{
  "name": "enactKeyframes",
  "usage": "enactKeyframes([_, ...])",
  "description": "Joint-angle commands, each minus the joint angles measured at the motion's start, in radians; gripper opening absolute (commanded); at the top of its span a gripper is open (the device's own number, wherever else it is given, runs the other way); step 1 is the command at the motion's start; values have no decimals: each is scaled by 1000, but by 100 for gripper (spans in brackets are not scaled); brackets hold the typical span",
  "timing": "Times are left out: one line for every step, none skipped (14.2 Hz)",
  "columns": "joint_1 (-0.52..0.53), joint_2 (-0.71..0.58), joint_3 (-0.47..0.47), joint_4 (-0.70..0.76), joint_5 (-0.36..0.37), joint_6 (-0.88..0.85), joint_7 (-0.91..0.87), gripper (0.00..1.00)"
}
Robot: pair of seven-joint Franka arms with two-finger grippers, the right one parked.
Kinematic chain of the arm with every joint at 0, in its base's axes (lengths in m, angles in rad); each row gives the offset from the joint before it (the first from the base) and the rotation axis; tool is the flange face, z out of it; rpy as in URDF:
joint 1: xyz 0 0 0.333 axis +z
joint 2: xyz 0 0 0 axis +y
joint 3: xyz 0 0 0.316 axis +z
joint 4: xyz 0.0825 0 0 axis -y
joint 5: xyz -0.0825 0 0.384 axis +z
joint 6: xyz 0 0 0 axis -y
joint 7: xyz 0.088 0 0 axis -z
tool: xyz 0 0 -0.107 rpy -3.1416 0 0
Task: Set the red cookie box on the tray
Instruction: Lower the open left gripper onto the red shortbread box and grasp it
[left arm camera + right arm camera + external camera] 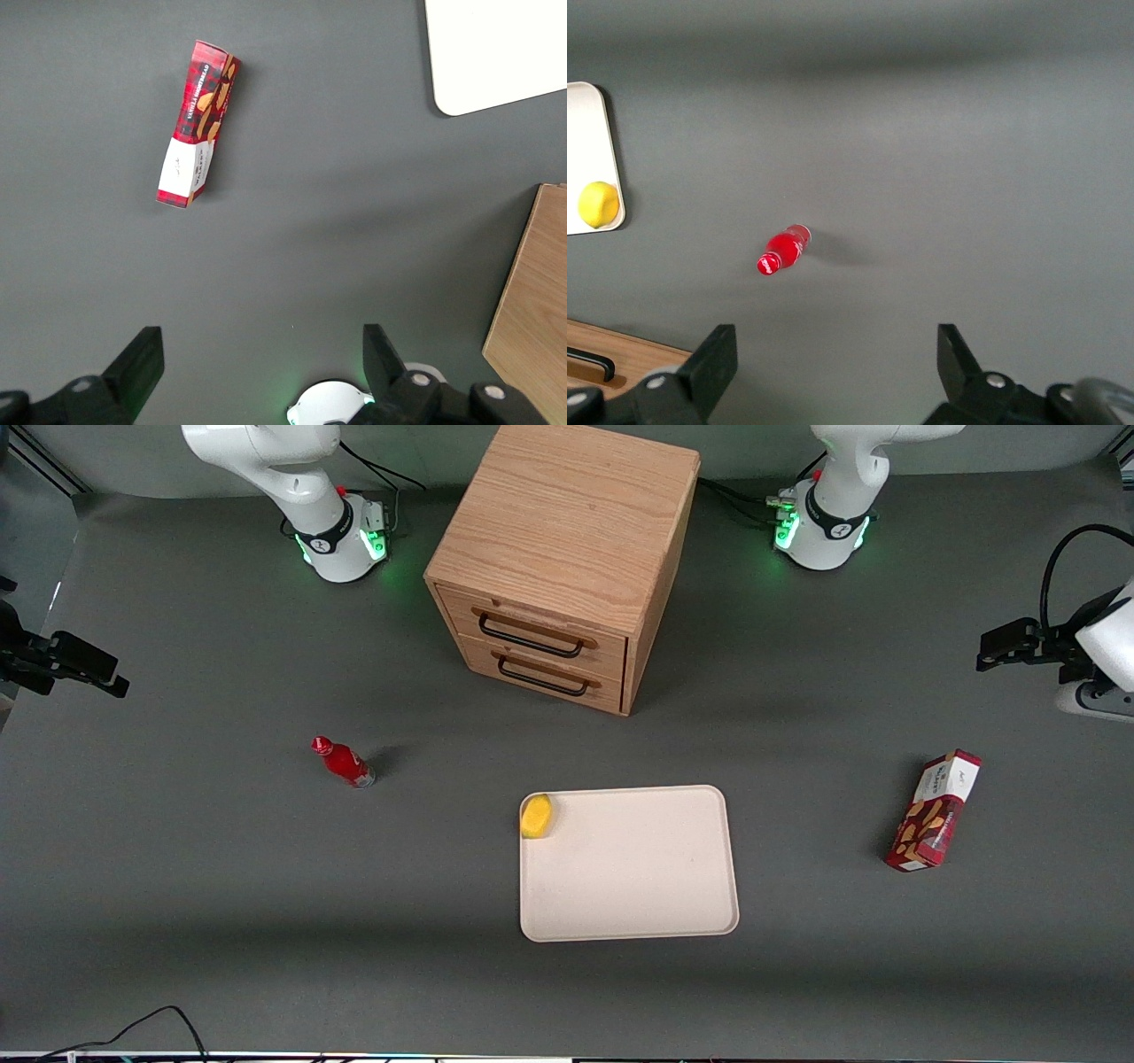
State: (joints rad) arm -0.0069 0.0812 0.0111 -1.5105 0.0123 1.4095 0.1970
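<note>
Across the front view, from the parked arm's end of the table (177, 886) to the working arm's end, the items are as follows.

1 small red bottle (343, 762) stands on the dark grey table surface, well apart from the tray.

1 wooden cabinet (558, 558) with 2 drawers, each with 1 black handle, stands farther from the front camera than the tray.

1 tray (638, 877), cream-beige, flat, with rounded corners and a low rim, lies in front of the cabinet. 1 yellow round object (537, 816) sits in the tray corner nearest the bottle.

1 red cookie box (934, 810) lies flat on the table toward the working arm's end, well apart from the tray. It is slim and elongated, dark red, with tan cookie pictures and a white panel at the end farther from the front camera. Nothing touches it.

1 gripper (997, 651) hangs over the table near the edge, farther from the front camera than the box and clear of it. In the left wrist view, the gripper (261, 363) fingers (142, 359) are spread wide with nothing between them.
</note>
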Motion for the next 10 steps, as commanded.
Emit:
enactKeyframes([-2,-15,-3,-11,14,14,-13,100])
enactKeyframes([-4,-12,-3,-10,12,16,-13,100])
enactKeyframes([-2,-8,-2,-16,17,25,-14,100])
enactKeyframes([1,11,3,-17,24,28,-8,100])
enactKeyframes([7,34,13,-20,26,57,27,100])
enactKeyframes([7,69,29,-31,31,107,106,100])
enactKeyframes([8,104,52,-54,35,176,198,100])
enactKeyframes([8,155,81,-78,37,253,288,100])
enactKeyframes([8,198,105,-106,37,335,374,100])
enactKeyframes([10,239,127,-134,34,426,448,100])
